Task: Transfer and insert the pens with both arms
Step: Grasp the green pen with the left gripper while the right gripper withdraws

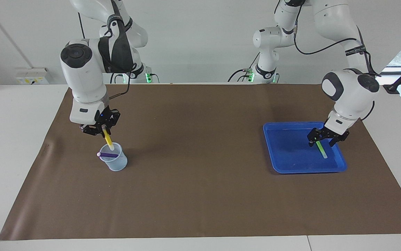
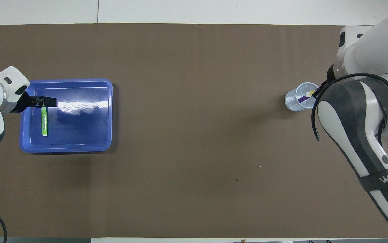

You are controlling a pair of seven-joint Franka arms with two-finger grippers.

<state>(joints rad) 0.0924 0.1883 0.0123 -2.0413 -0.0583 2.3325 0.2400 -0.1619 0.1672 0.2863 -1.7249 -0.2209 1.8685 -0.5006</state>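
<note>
My right gripper [image 1: 103,130] is shut on the yellow pen [image 1: 108,139]. It holds the pen almost upright, pale tip down at the mouth of a clear cup [image 1: 116,162]. The purple pen [image 1: 108,154] leans in that cup with its pale end over the rim. In the overhead view the cup [image 2: 293,103], the purple pen [image 2: 302,99] and the yellow pen's tip [image 2: 312,93] show beside the right arm, which hides its gripper. My left gripper [image 1: 323,141] hangs open, low in the blue tray [image 1: 287,164], over the green pen [image 1: 322,150] at its end farther from the robots.
A brown mat [image 1: 200,195] covers the table's middle. The cup stands toward the right arm's end and the blue tray [image 2: 79,146] toward the left arm's end. The green pen [image 2: 44,122] is the only thing lying in the tray.
</note>
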